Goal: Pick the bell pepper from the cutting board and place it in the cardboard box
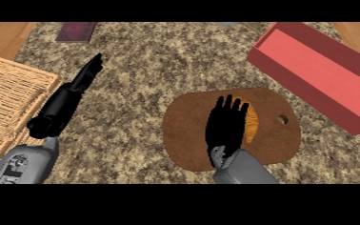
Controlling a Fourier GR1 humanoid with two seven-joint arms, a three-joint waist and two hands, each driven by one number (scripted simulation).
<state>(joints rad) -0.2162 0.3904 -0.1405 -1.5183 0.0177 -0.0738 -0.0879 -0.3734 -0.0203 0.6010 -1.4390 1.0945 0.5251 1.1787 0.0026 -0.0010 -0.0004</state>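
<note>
Bell pepper [251, 124], orange and single, lies on the one brown cutting board [190, 138], mostly covered by the right hand [225, 124]. That hand hangs over it with fingers straight and slightly spread; whether they touch the pepper I cannot tell. One red box [309, 71] sits beyond the board to its right. Well left of the board, the left hand [84, 78] rests with fingers straight and together, beside one woven mat [17, 95].
</note>
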